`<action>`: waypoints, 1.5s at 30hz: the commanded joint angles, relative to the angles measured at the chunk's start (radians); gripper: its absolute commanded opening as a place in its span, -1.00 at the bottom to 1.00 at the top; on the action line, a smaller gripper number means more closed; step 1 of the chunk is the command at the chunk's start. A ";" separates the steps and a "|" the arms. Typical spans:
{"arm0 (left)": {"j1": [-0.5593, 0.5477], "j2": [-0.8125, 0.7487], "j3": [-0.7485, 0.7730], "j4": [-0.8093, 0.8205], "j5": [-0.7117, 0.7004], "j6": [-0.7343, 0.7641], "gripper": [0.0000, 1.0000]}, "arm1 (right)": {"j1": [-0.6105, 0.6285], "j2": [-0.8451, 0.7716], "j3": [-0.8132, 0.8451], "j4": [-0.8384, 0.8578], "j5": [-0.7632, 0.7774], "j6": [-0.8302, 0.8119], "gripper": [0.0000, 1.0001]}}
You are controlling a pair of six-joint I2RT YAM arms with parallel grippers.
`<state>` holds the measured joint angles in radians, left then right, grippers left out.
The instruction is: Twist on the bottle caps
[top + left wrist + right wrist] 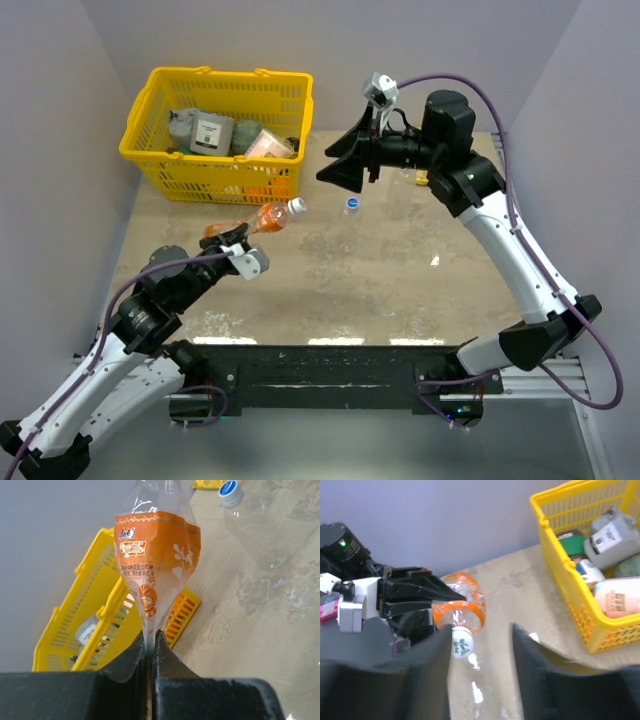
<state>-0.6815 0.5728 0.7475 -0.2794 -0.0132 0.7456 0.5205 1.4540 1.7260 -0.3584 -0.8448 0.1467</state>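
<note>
Now left gripper (pixel 151 644) tight on orange bottle (pixel 157 545), right gripper (pixel 481 645) ajar

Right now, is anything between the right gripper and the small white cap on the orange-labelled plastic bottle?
Nothing visible: the open right gripper faces the white cap directly, with only a gap between them. The left gripper pinches the orange-labelled bottle at its base.

Left hand (pixel 151 643) pinching orange bottle (pixel 156 555), yellow basket (pixel 65 630) behind

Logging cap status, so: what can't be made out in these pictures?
- Left wrist: orange-labelled bottle neck and cap, cut off by the top edge.
- Right wrist: whether its whitish cap is fully tight; blurred.
- Top: whether the blue cap is tight; too small.
- Top: yellow packet, mostly behind the right arm.
</note>
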 commanded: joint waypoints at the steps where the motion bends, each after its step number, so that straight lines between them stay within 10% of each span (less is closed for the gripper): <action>1: 0.052 -0.025 0.000 0.031 0.005 -0.117 -1.00 | 0.006 -0.055 -0.048 0.119 -0.034 0.137 0.71; 32: 0.080 0.085 0.084 0.186 0.055 -0.164 -1.00 | 0.067 0.094 -0.112 0.329 -0.019 0.352 0.67; 45: 0.080 0.099 0.082 0.215 0.064 -0.192 -0.96 | 0.122 0.118 -0.086 0.293 -0.031 0.247 -0.60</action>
<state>-0.6033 0.6697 0.7837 -0.1436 0.0204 0.5873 0.6083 1.5715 1.5898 -0.0364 -0.8753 0.4717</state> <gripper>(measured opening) 0.056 0.348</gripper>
